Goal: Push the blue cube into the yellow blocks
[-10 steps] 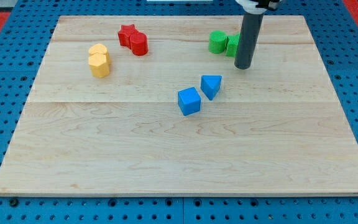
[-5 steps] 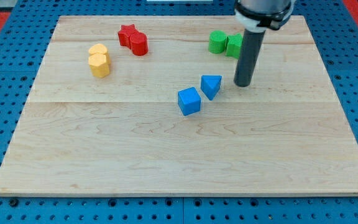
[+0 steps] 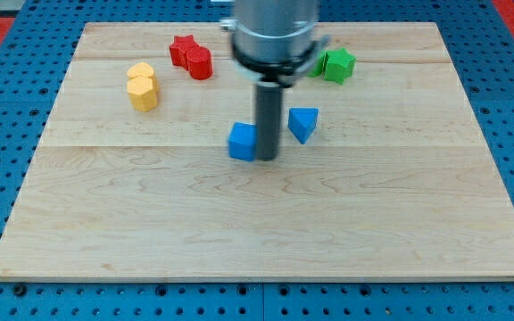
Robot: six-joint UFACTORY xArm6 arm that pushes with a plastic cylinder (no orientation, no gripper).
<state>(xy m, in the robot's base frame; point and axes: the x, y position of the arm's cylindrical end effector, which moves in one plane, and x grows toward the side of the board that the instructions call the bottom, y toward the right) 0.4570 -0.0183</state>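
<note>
my tip (image 3: 267,159) touching blue cube (image 3: 242,141) right side | yellow blocks (image 3: 141,86) well apart, upper left | end effector: plain rod

My tip (image 3: 267,159) sits mid-frame, touching the cube's (image 3: 242,142) right side. A wedge (image 3: 302,123) lies just right of the rod. Upper left: yellow blocks (image 3: 141,86), red blocks (image 3: 192,57) right of them. Green blocks (image 3: 335,64) upper right.

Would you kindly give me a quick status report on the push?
My tip against blue cube, on its view's-right side. Yellow blocks up toward the view's left, apart from cube. Path between looks open; red blocks sit above it.
</note>
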